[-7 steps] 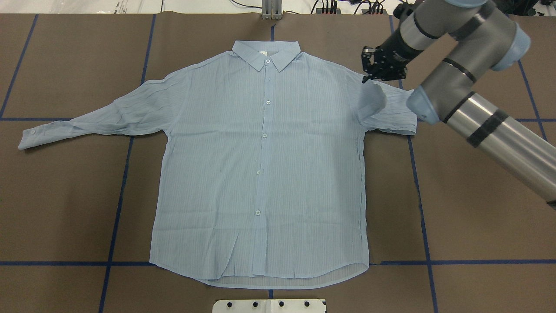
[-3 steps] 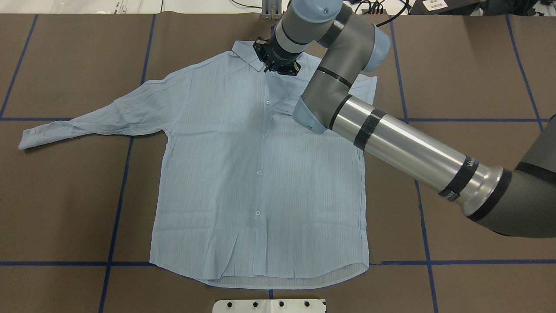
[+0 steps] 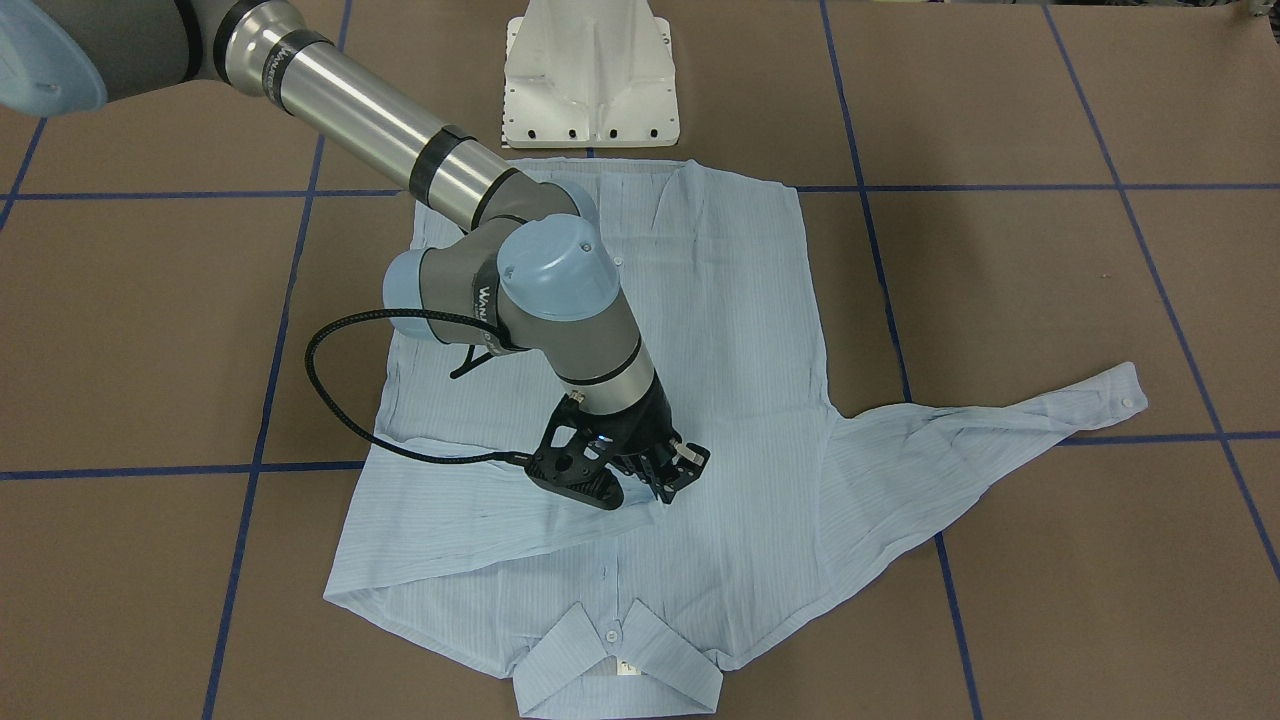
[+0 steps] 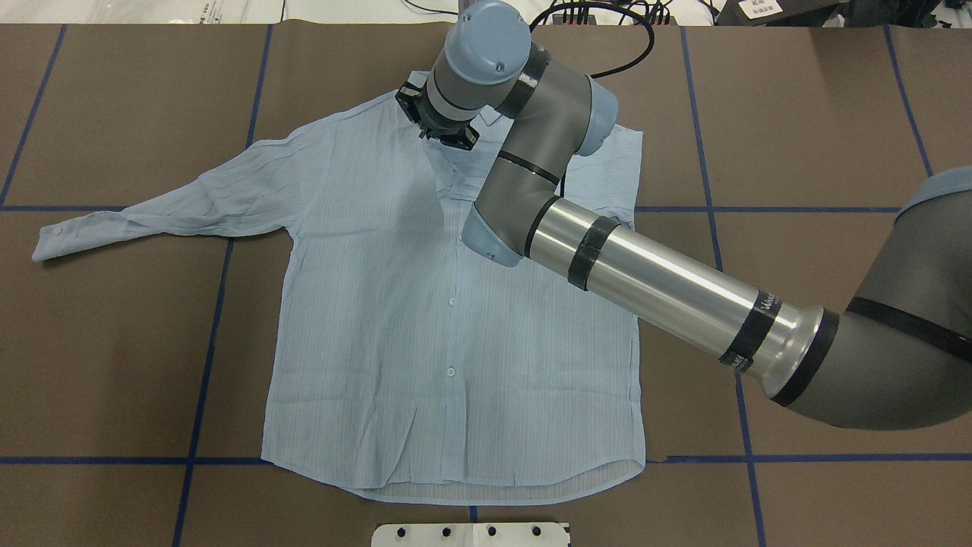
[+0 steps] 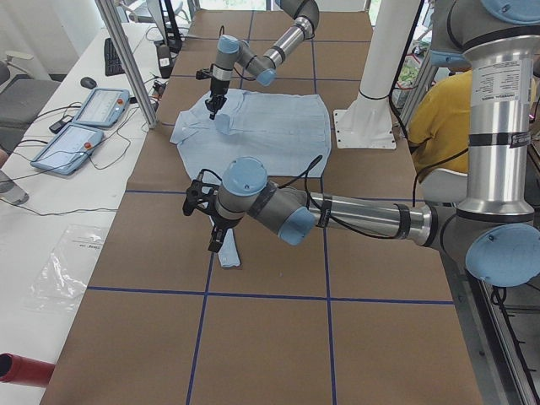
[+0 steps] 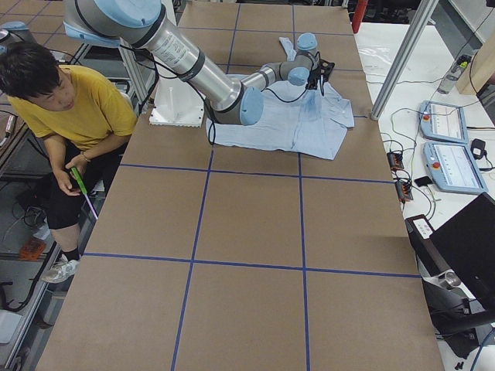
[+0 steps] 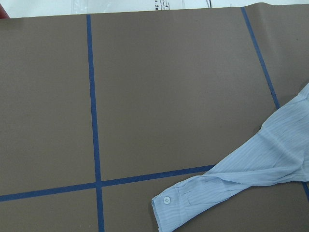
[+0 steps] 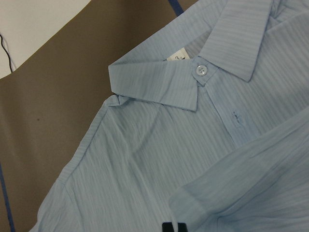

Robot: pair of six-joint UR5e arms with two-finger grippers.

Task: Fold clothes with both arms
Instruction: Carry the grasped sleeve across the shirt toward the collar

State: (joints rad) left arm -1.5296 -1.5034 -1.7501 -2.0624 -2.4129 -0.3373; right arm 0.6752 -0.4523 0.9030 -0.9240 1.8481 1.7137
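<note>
The light-blue striped shirt (image 4: 425, 327) lies front up on the brown table, collar (image 3: 620, 660) at the far side from the robot. My right gripper (image 4: 444, 135) is shut on the right sleeve's cuff, low over the chest just beside the collar. It also shows in the front view (image 3: 672, 483) and the right wrist view (image 8: 174, 226). That sleeve is folded across the chest. The left sleeve lies stretched out, cuff (image 4: 47, 245) flat; it shows in the left wrist view (image 7: 169, 200). My left gripper (image 5: 216, 245) hangs over that cuff; it is open.
The white pedestal base (image 3: 590, 80) stands at the shirt's hem side. Blue tape lines (image 4: 205, 357) cross the brown table cover. A person in yellow (image 6: 69, 100) sits beside the base. Control tablets (image 5: 84, 118) lie on the side bench.
My right gripper has swept from the shirt's right shoulder leftward to just past the collar, pulling the right sleeve over the chest. The left sleeve has not moved.
</note>
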